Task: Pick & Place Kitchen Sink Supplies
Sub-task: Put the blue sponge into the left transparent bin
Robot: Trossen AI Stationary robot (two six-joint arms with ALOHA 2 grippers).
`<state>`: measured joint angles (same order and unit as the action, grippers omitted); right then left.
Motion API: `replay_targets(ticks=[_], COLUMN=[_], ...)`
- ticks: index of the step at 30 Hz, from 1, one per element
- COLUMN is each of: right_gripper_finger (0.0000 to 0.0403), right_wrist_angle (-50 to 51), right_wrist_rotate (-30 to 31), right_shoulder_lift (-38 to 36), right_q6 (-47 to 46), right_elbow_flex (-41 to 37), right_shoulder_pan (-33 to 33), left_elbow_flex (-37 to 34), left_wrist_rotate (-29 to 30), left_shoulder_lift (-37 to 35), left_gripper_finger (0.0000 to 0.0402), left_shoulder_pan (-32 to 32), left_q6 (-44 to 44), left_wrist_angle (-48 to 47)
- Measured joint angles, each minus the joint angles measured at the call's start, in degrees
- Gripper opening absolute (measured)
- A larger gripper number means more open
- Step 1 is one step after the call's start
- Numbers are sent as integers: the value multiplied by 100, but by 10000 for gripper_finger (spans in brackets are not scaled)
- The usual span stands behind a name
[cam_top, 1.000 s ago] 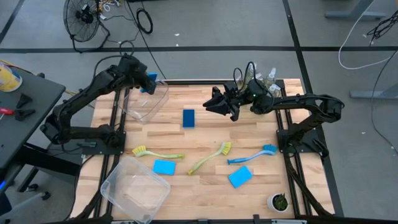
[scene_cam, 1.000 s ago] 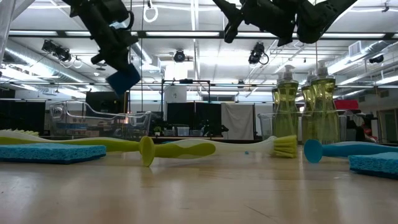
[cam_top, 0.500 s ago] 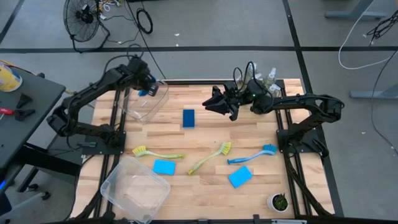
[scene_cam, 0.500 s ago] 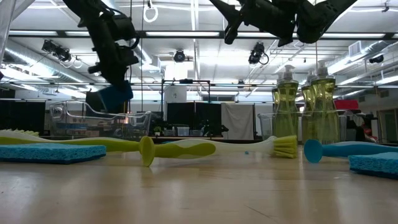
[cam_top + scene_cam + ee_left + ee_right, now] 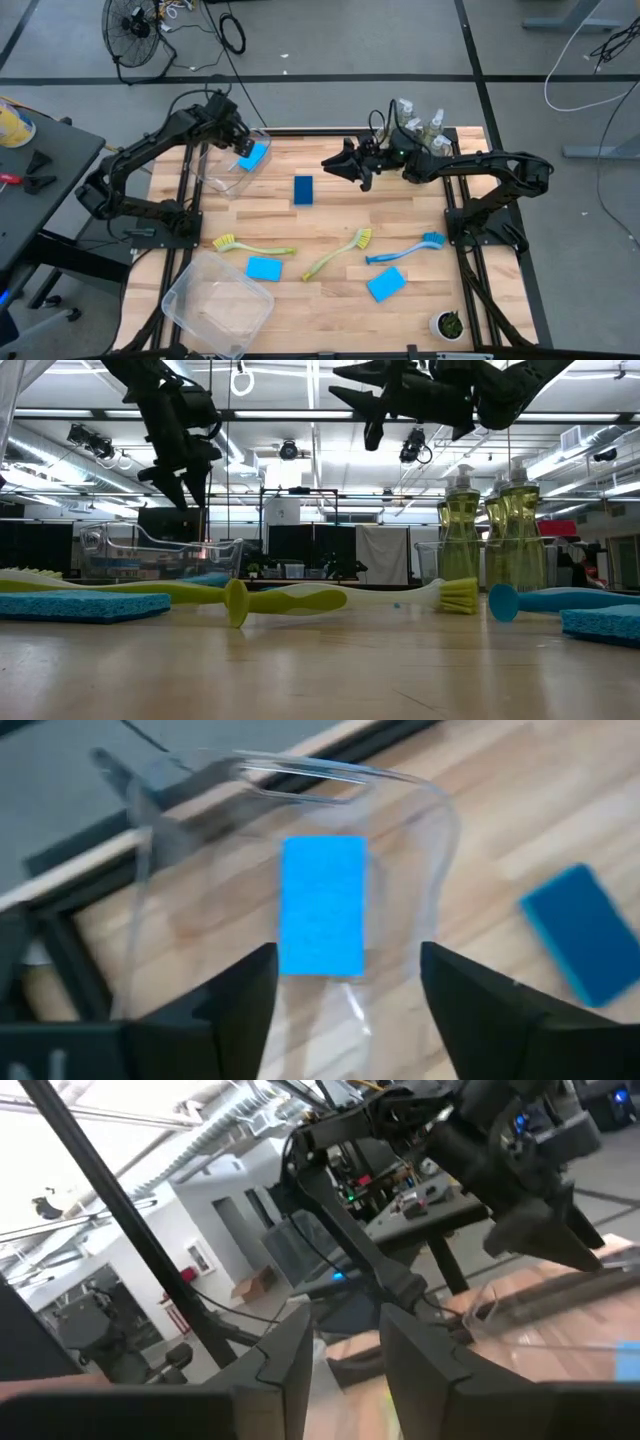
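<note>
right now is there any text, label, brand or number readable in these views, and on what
None can be read. The soap bottles show no legible label, and the sponges, brushes and clear bins carry no visible print. Anything in the room behind is too blurred to read.

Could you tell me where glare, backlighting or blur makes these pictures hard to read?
Low view: bright ceiling lights backlight both arms into silhouettes, and the near tabletop is soft. Left wrist view: the clear bin shows only by its glinting rim, the blue sponge inside it slightly blurred. Right wrist view: bright ceiling, soft throughout. High view: evenly lit.
</note>
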<state>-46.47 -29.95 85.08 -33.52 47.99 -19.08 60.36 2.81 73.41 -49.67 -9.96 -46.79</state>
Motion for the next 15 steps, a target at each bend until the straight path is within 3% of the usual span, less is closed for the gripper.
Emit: replay_targets(ticks=[4,9,15], right_gripper_finger=[121,121,121], right_wrist_angle=[130,126,200], right_wrist_rotate=[0,-30,-638], right_shoulder_lift=[0,0,-91], right_q6=[93,381,554], right_elbow_flex=[0,0,0], right_shoulder_pan=[1,0,49], left_elbow_flex=[215,825,1655], left_wrist_rotate=[-402,-742,-1167], left_shoulder_lift=[0,0,-2], left_gripper_finger=[275,273,261], left_shoulder_pan=[6,60,404], left_q6=[11,14,74], left_wrist_angle=[-17,-20,113])
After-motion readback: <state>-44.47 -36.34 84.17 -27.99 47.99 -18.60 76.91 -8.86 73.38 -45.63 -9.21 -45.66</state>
